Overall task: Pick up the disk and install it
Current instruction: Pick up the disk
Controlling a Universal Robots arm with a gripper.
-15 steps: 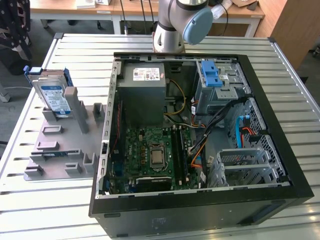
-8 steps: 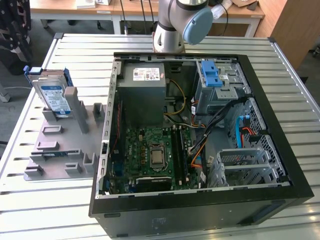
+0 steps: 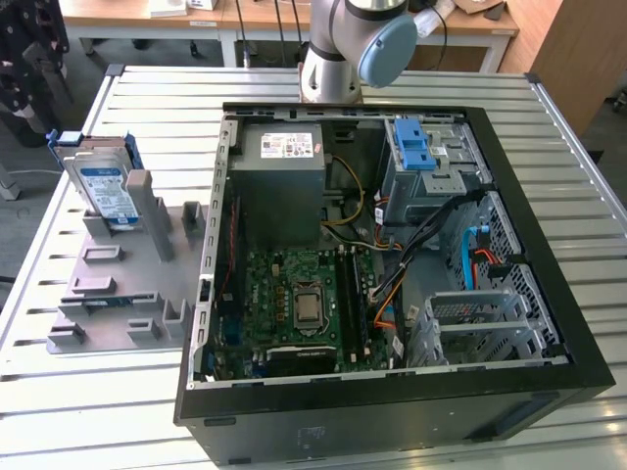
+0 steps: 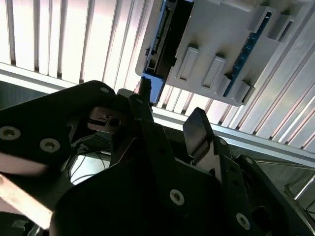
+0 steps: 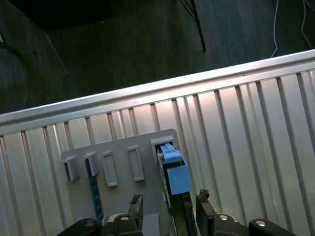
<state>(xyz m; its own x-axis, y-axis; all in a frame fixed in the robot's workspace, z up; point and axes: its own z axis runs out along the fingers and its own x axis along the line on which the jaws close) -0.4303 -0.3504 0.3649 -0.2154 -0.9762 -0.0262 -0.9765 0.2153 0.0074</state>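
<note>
Blue-framed, the disk (image 3: pixel 103 186) stands upright in the grey rack (image 3: pixel 147 284). Above the rack the gripper (image 5: pixel 170 199) hangs, jaws wide and empty. A good grasp likely needs them centred across the disk's flat faces, squarely aligned.

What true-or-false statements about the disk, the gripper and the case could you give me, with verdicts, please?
1. The disk stands on edge in the grey holder, outside the case. True.
2. The gripper is shut on the disk. False: in the first wrist view it is open and the disk is not held.
3. The case lies with its side open, so the motherboard shows. True.
4. The holder sits at the exterior view's right of the case. False: it sits at the exterior view's left.
</note>
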